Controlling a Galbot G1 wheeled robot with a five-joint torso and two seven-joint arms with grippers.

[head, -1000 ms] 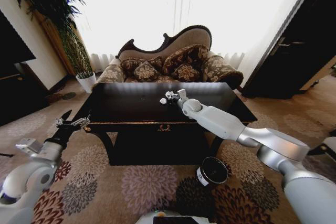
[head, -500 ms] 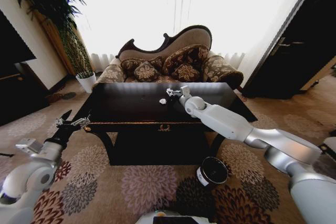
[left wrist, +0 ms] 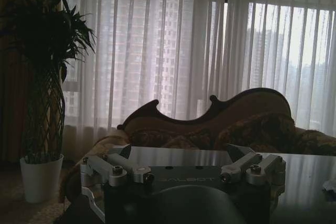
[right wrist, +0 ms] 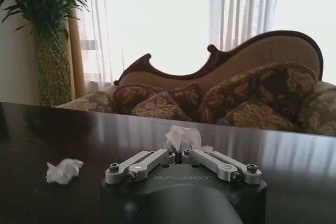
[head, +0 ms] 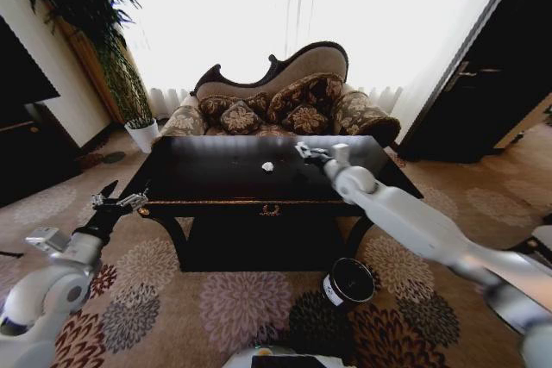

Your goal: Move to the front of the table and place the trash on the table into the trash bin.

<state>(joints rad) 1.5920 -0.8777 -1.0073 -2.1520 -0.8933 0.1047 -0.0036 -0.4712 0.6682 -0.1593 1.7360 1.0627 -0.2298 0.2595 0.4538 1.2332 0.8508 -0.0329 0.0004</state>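
the right gripper [head: 304, 151] reached out over the far right part of the table [head: 216, 180], its fingers closed on a white paper wad [right wrist: 182, 136], which stuck up from between the tips in the right wrist view. the wad looked lifted clear of the dark glossy top, though how far i could not tell. a second wad [head: 267, 165] lay loose on the table near the middle, apart from the gripper and to its left; the right wrist view caught it too [right wrist: 64, 170], resting on the wood.

the left gripper [head: 110, 198] hung off the table's left front corner, beside the edge and higher than the top, with nothing in it; in the left wrist view its fingers [left wrist: 126, 170] stood spread wide.

the bin [head: 348, 281] sat on the patterned carpet [head: 233, 308] in front of the table, toward its right leg, upright, its dark mouth facing up, white label on the side, beneath the right arm.

behind the table stood a sofa [head: 276, 96] with patterned cushions, and a potted plant [head: 129, 84] by the bright curtains
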